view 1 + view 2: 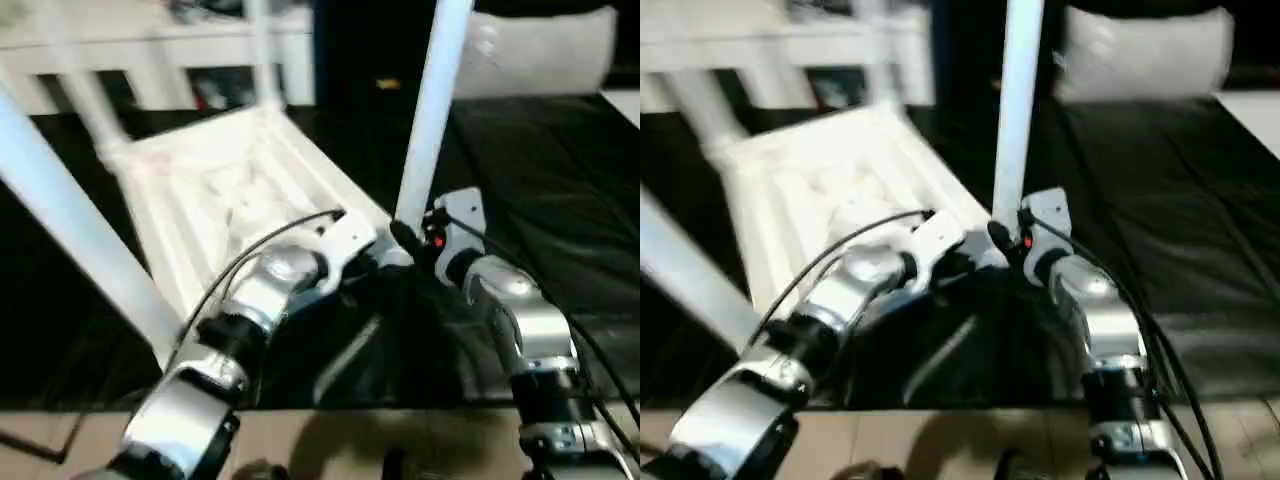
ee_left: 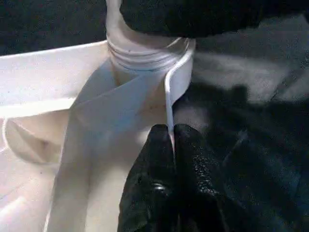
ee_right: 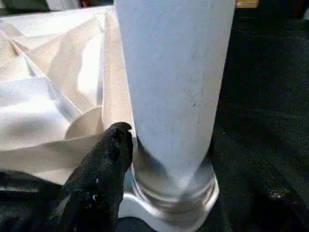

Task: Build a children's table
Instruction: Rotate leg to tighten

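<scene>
On the black-covered bench [image 1: 560, 200], the children's table [image 1: 230, 190] lies upside down, its cross-ribbed underside facing up, with white tube legs rising from its corners. At the near corner socket [image 3: 169, 203] a leg [image 1: 432, 110] stands upright, its ringed base seated in the round collar. The left end effector [image 2: 173, 137] has its black fingers pressed together, nipping the thin white rim of the tabletop just beside that socket and steadying the corner. The right end effector [image 1: 418, 243] sits at the foot of the same leg, one black finger [image 3: 104, 169] resting against the leg's base; its jaws stand partly spread, and whether they grip the tube cannot be told. The step in hand appears to be seating this leg in its socket. The next move likely calls for a firm hold on the leg and a downward press or twist while the left holds the top still.
</scene>
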`<state>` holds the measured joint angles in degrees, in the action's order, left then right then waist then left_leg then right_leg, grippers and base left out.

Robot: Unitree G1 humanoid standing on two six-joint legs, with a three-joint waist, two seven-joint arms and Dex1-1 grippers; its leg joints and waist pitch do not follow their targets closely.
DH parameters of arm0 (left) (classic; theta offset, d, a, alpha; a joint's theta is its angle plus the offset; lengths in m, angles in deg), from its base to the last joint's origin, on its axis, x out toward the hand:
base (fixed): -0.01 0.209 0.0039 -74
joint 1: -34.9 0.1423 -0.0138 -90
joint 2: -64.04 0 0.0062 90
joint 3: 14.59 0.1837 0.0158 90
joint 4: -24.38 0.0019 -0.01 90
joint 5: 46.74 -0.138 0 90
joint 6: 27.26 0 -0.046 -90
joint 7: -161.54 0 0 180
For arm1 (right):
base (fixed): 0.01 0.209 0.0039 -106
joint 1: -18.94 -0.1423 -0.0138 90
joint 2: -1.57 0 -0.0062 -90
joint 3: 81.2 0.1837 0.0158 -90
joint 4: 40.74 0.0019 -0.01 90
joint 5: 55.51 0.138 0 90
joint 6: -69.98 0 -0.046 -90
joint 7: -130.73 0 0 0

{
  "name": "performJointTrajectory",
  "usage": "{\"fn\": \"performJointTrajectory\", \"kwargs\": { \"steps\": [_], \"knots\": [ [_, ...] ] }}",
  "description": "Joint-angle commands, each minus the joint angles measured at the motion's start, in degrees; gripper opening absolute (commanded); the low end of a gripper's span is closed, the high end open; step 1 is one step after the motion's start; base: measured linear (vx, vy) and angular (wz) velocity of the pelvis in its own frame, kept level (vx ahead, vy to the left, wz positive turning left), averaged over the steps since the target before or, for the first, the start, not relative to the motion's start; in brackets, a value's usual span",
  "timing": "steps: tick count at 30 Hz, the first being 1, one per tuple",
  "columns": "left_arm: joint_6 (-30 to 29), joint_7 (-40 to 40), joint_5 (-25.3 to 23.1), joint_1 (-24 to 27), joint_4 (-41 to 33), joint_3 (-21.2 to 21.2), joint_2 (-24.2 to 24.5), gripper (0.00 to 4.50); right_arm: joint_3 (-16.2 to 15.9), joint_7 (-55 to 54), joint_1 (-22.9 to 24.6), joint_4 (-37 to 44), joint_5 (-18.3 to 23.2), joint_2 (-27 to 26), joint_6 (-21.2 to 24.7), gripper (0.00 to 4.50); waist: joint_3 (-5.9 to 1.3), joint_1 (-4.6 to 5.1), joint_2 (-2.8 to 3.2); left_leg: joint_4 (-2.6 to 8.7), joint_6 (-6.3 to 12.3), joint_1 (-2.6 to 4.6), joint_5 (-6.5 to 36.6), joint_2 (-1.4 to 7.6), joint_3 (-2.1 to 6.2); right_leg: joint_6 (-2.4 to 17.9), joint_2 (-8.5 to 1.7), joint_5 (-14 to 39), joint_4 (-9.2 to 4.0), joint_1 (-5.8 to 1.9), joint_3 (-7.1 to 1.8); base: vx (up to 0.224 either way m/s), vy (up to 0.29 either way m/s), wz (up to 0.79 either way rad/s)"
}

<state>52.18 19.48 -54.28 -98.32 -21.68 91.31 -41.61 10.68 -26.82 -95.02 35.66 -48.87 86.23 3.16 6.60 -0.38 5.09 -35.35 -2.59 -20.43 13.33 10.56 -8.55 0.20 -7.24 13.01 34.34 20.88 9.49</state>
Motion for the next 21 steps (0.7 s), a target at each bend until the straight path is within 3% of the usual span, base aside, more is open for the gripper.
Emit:
{"fn": "performJointTrajectory", "kwargs": {
  "steps": [1,2,3,4,5,6,7,8,9,10,11,12,15,16,18,21],
  "knots": [
    [1.9,0.1,0.1,-1.6,-1.9,0.7,-0.6,0.00,-3.3,4.2,1.1,-0.3,1.6,-0.7,-0.6,3.09,-4.53,-0.30,-2.49,7.73,-2.57,3.55,39.0,2.05,3.24,4.5,-2.52,12.1,-3.12,-0.64,-5.47,0.095,-0.020,0.01],
    [2.1,0.5,0.0,-1.2,-2.2,0.8,0.1,0.00,-2.8,5.5,1.6,0.0,2.2,0.0,-1.8,3.16,-4.48,-1.22,-3.86,5.09,-0.64,0.46,22.2,-0.22,1.63,3.4,-4.25,29.7,-6.09,-1.48,-6.69,0.098,-0.052,0.07],
    [2.3,0.7,0.0,-1.1,-2.3,0.8,0.4,0.00,-2.6,5.9,1.7,0.1,2.4,0.3,-2.2,3.16,-4.70,-2.16,-4.16,4.42,2.35,-0.09,10.4,-0.05,1.27,3.4,-4.87,34.6,-6.92,-1.26,-7.63,0.069,-0.056,-0.01],
    [3.1,2.1,-0.3,-0.4,-2.6,1.1,1.7,0.00,-1.7,8.5,2.3,0.5,3.2,1.8,-4.2,3.28,-5.31,-2.46,-3.91,4.61,3.39,-0.86,5.2,0.29,1.35,4.4,-4.63,29.9,-6.09,-1.99,-7.64,0.035,-0.061,0.03],
    [3.6,3.1,-0.3,0.0,-2.8,1.2,2.5,0.00,-1.3,10.1,2.7,0.7,3.5,3.0,-5.3,3.49,-6.07,-2.92,-3.41,4.54,5.50,-1.68,-3.4,0.79,1.30,7.9,-3.41,14.1,-4.10,-2.38,-7.22,0.055,-0.047,-0.03],
    [3.7,3.2,-0.3,0.0,-2.8,1.2,2.6,0.00,-1.2,10.3,2.7,0.7,3.5,3.1,-5.5,3.54,-6.66,-2.78,-3.14,3.58,8.37,-1.82,-8.3,0.65,0.99,11.8,-2.26,-1.1,-2.41,-1.74,-6.91,0.055,-0.047,-0.03],
    [4.3,3.7,-0.4,0.2,-2.8,1.3,3.0,0.00,-1.0,11.0,2.9,0.7,3.7,3.6,-6.0,3.62,-6.66,-2.78,-3.14,3.58,8.37,-1.82,-8.3,0.65,0.99,11.8,-2.26,-1.1,-2.41,-1.74,-6.91,0.055,-0.028,-0.01],
    [5.4,5.1,-0.3,0.7,-2.9,1.5,4.1,0.00,-0.5,13.4,3.4,1.1,4.3,5.2,-6.9,3.73,-7.21,-2.81,-2.88,2.70,13.31,-1.98,-13.9,0.46,0.78,16.7,-1.71,-16.0,-0.92,-1.54,-6.55,0.051,-0.013,-0.02],
    [7.0,7.0,-0.3,1.2,-3.0,1.8,5.4,0.00,-0.3,16.3,4.1,1.7,5.0,7.2,-7.6,3.85,-7.19,-2.83,-2.91,2.37,15.89,-2.40,-14.7,0.41,0.69,18.7,-1.68,-19.3,-0.52,-1.61,-6.41,0.051,-0.013,-0.02],
    [7.2,7.2,-0.3,1.3,-3.0,1.8,5.6,0.00,-0.4,16.6,4.2,1.7,5.0,7.4,-7.7,3.85,-7.06,-3.01,-2.89,2.34,16.78,-2.34,-13.3,0.52,0.55,19.2,-1.68,-18.4,-0.82,-1.39,-6.34,0.000,0.000,0.00],
    [8.5,9.2,-0.1,1.7,-3.1,2.2,6.9,0.00,-0.2,19.8,4.9,2.2,5.7,9.6,-8.4,3.99,-6.68,-3.20,-2.88,2.51,17.11,-2.43,-9.2,0.72,0.36,19.3,-1.83,-13.3,-1.40,-1.40,-6.21,0.000,0.000,0.00],
    [8.9,10.1,0.0,1.8,-3.3,2.3,7.5,0.00,-0.1,21.2,5.1,2.4,6.0,10.5,-8.6,4.07,-6.47,-3.29,-2.71,2.81,16.13,-2.38,-5.5,1.16,0.40,18.7,-1.94,-6.9,-1.89,-1.44,-6.13,0.000,0.000,0.00],
    [11.2,15.1,0.8,2.5,-4.0,3.0,9.7,0.00,0.1,26.4,5.7,2.6,7.4,13.7,-9.4,4.25,-5.87,-3.40,-2.55,3.62,12.47,-2.15,0.9,1.91,0.49,16.3,-1.98,4.7,-3.11,-1.19,-6.10,0.000,0.000,0.00],
    [12.1,16.3,1.0,2.6,-4.1,3.2,10.2,0.00,0.0,27.5,5.8,2.5,7.6,14.5,-9.6,4.42,-5.74,-3.34,-2.55,3.83,11.58,-2.05,2.3,2.11,0.48,15.9,-1.92,6.3,-3.27,-1.06,-6.18,0.000,0.000,0.00],
    [12.9,17.3,1.2,2.7,-4.2,3.3,10.5,0.00,-0.2,28.4,5.8,2.3,7.7,15.0,-10.0,4.47,-5.30,-3.27,-2.57,4.49,7.99,-1.46,7.9,2.28,0.29,14.5,-2.02,12.1,-4.13,-0.73,-6.47,0.000,0.000,0.00],
    [16.9,24.4,2.1,3.5,-4.7,4.8,13.3,0.00,-1.4,35.0,6.0,2.6,8.3,18.5,-10.9,4.47,-5.10,-3.27,-2.84,4.87,6.07,-1.46,10.5,2.14,0.14,13.6,-2.09,14.3,-4.36,-0.85,-6.74,0.000,0.000,0.00]
  ]
}}
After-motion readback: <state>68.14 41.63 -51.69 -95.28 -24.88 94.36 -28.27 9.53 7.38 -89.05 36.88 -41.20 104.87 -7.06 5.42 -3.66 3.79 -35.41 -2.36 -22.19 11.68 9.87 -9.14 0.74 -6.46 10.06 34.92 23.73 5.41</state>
